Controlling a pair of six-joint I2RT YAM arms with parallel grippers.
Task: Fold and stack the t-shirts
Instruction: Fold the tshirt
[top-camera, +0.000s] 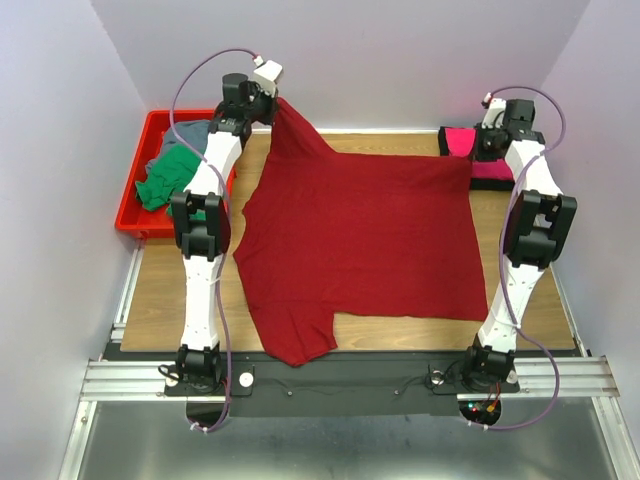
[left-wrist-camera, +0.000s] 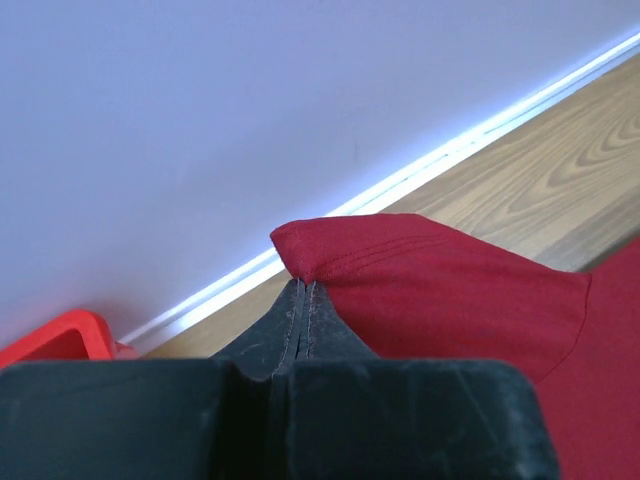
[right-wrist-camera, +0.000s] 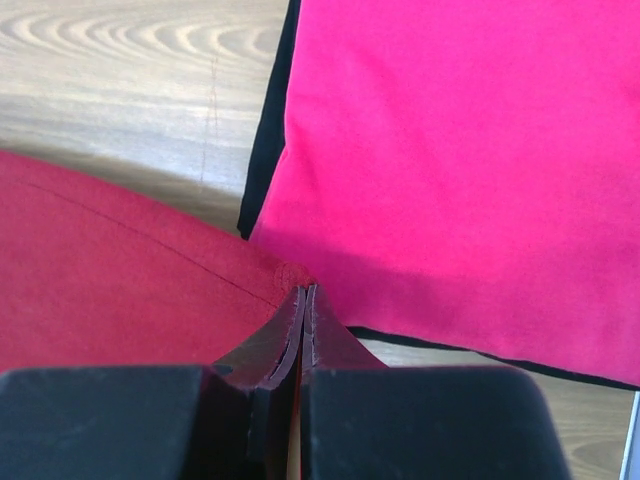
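Spreading looks to be the step in hand. From the top camera, the dark red t-shirt (top-camera: 360, 240) lies opened out across the middle of the worktop (top-camera: 160, 300). What looks like a sleeve reaches over the near edge at lower left of the frame. Your left claw (top-camera: 275, 102) holds one far corner lifted at upper left, so the cloth rises to a peak there. Your right claw (top-camera: 473, 160) holds the other far corner low at upper right. A red bin (top-camera: 128, 205) at the left edge carries a green garment (top-camera: 165, 180) and a grey one, not yet folded. A folded pink t-shirt (top-camera: 458, 140) sits at upper right, just beside the right claw.

From the left wrist, that claw is clenched on the red shirt. The fingers meet with cloth pinched between them, and the stitched corner pokes up past the tips against the wall. A bit of the bin shows at lower left.

From the right wrist, this claw is likewise clenched on the shirt's corner, with the fabric caught at the very tips. The corner hangs above the edge of the pink t-shirt, which rests on something black (right-wrist-camera: 268, 130), probably another folded garment.

For the next move, I'd say you need both corners at the same height and the far edge taut. Then carry them together toward the bottom of the top view for the first fold. Draw the right corner clear of the pink t-shirt first, or you may drag the stack.
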